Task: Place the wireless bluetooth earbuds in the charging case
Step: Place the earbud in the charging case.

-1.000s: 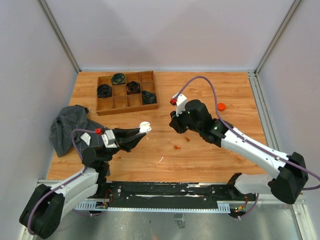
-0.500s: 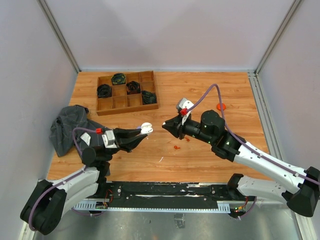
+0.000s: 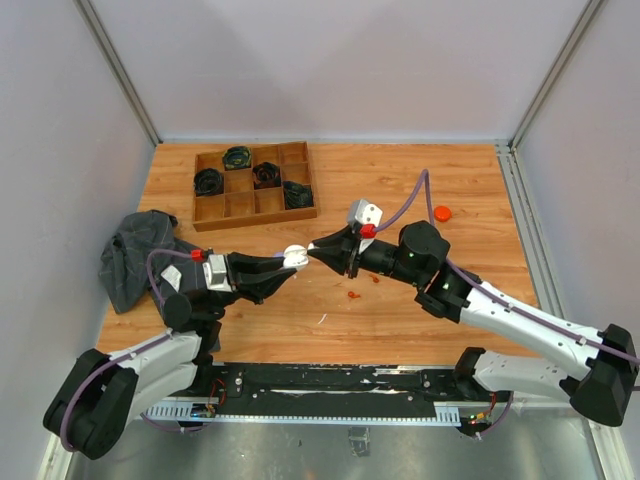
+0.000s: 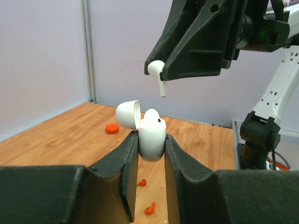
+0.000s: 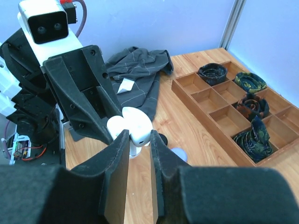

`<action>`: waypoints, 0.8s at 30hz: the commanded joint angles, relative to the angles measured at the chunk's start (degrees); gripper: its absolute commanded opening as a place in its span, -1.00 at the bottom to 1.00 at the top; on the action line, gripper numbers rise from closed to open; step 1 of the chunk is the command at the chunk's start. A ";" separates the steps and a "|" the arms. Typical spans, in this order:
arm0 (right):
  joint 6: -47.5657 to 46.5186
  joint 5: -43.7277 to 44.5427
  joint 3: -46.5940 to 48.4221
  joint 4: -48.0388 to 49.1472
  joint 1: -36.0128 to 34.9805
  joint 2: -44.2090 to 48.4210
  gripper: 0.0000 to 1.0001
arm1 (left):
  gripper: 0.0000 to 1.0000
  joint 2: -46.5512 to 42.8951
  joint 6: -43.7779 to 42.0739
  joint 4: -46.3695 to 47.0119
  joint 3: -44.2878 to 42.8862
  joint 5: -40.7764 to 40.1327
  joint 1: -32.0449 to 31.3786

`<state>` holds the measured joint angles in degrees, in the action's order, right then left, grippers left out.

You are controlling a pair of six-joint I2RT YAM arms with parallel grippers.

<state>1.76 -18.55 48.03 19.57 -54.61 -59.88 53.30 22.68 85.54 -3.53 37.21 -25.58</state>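
Note:
My left gripper (image 4: 152,142) is shut on the white charging case (image 4: 152,130), held upright above the table with its lid (image 4: 127,114) flipped open. My right gripper (image 4: 162,71) is shut on a white stemmed earbud (image 4: 162,87), hanging stem-down just above and apart from the case's mouth. From above, the two grippers meet tip to tip at the case (image 3: 293,254). Two tiny orange-red earbuds (image 3: 353,294) (image 3: 376,278) lie on the table below. A lavender piece (image 5: 179,154) shows partly behind my right finger.
A wooden divided tray (image 3: 255,218) holding dark coiled items stands at the back left. A grey cloth (image 3: 140,255) lies at the left edge. An orange puck (image 3: 442,212) sits to the right, and a black disc (image 5: 161,138) lies under the case.
My right arm lifted higher and swung left, bringing its fingertips up to the open case. The left gripper edged slightly toward it, still holding the case.

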 commanded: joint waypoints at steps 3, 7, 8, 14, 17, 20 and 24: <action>-1.72 -2.82 0.82 7.13 -3.28 -2.79 -0.77 | -0.99 1.88 4.58 8.18 -1.13 0.21 0.33; -2.19 -2.61 1.13 9.33 -3.98 -4.19 -0.78 | -0.99 3.42 6.28 10.82 -1.27 0.62 0.30; -2.39 -2.68 1.41 9.52 -4.20 -4.52 -0.78 | -0.99 3.78 6.66 11.44 -1.23 0.66 0.24; -3.93 -0.86 1.63 9.70 -4.89 -5.55 -0.79 | -1.00 4.53 8.31 13.79 -0.88 0.67 0.34; -4.29 0.31 1.07 10.11 -4.89 -5.60 -0.78 | -0.99 4.47 8.74 14.32 -0.86 0.79 0.33; -4.42 0.89 0.60 10.48 -4.89 -5.89 -0.78 | -0.99 4.45 8.92 14.83 -0.80 0.92 0.29; -4.70 1.61 0.20 10.40 -4.89 -5.95 -0.79 | -1.00 4.16 9.14 15.78 -0.73 1.52 0.34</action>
<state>-1.65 -18.61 48.18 27.24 -58.74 -65.58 57.71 31.33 87.44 -3.53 37.58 -25.58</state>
